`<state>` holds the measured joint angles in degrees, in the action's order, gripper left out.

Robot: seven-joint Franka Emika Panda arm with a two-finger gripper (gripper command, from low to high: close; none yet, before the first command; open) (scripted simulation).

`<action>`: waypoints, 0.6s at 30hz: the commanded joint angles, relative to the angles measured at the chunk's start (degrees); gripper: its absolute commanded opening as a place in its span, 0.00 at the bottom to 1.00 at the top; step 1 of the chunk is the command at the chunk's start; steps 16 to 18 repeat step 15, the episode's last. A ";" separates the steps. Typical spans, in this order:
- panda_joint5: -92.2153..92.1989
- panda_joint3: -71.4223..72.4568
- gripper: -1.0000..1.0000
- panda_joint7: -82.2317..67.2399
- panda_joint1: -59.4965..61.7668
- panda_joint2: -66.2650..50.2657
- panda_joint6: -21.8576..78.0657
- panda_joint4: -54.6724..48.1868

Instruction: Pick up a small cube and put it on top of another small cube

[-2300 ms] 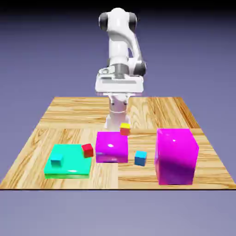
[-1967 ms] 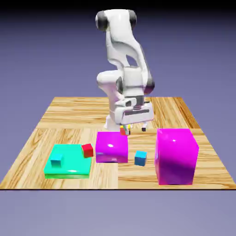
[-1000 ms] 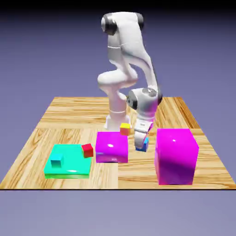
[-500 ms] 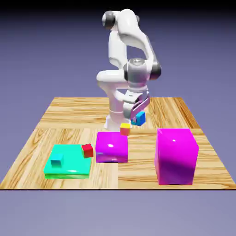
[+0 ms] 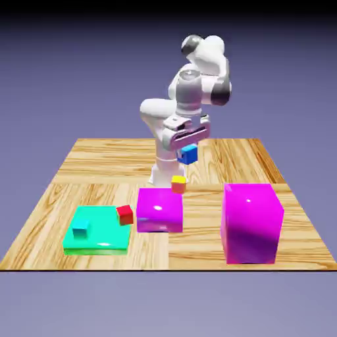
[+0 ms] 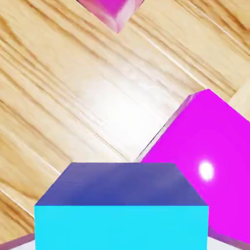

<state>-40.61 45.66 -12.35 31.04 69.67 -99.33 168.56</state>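
Blue cube hangs in the closed gripper, now higher above the wooden table than half a second before, over the far side. It has no long axis; in the hand view its cyan face faces the camera. Two magenta blocks stand below, with one red cube.

Plain blue-violet backdrop, darker at top; wooden table, glossy.
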 commanded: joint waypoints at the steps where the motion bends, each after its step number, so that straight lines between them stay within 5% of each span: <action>1: -1.36 1.69 0.00 -0.35 1.82 2.08 1.58 0.32; 5: -5.50 6.55 0.00 -1.40 7.07 8.07 6.29 1.26; 12: -18.75 19.86 0.00 -2.17 4.71 3.09 -3.28 7.09; 13: -18.75 19.86 1.00 -2.17 4.71 3.09 -3.28 7.09; 18: -16.68 17.79 1.00 -2.05 5.07 3.86 -1.79 6.18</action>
